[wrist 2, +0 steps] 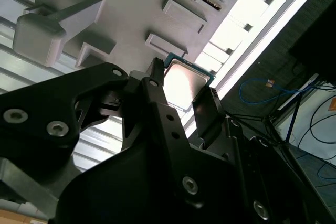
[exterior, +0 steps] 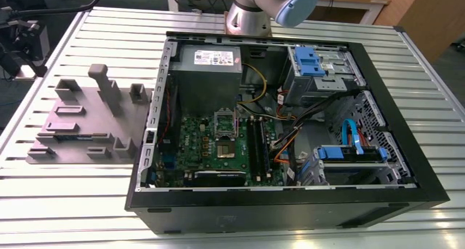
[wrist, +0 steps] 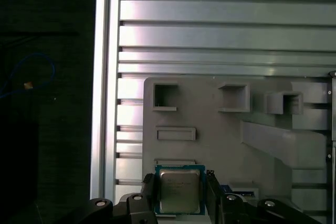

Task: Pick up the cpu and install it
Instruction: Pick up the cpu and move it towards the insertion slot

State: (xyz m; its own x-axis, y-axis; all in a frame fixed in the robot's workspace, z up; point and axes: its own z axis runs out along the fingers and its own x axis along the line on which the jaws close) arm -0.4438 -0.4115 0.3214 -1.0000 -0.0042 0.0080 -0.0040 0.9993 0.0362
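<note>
- Second wrist view: my gripper [wrist 2: 184, 92] pinches the cpu [wrist 2: 185, 82], one black finger [wrist 2: 157, 85] on each of two opposite edges.
- The chip's shiny metal top faces the camera, with a thin teal rim around it.
- In the first wrist view the cpu [wrist: 179, 190] sits square between my fingers [wrist: 149, 195], and the gripper [wrist: 180, 195] is closed on its sides.
- Behind the chip lies the grey fixture [wrist: 210, 129] with its rectangular pockets and raised blocks. The cpu hangs over the fixture's edge part, apart from it.
- The fixture rests on the slatted metal table [wrist: 220, 24]. A dark floor with a blue cable [wrist: 31, 77] lies past the table's edge.
- In the exterior view the fixture [exterior: 80, 123] is on the table [exterior: 305, 25], just beside the open case [exterior: 291, 211], towards the exterior view's left.
- The green board [exterior: 214, 151] lies flat inside the case.
- My arm [exterior: 269, 6] rises at the far side of the case.
</note>
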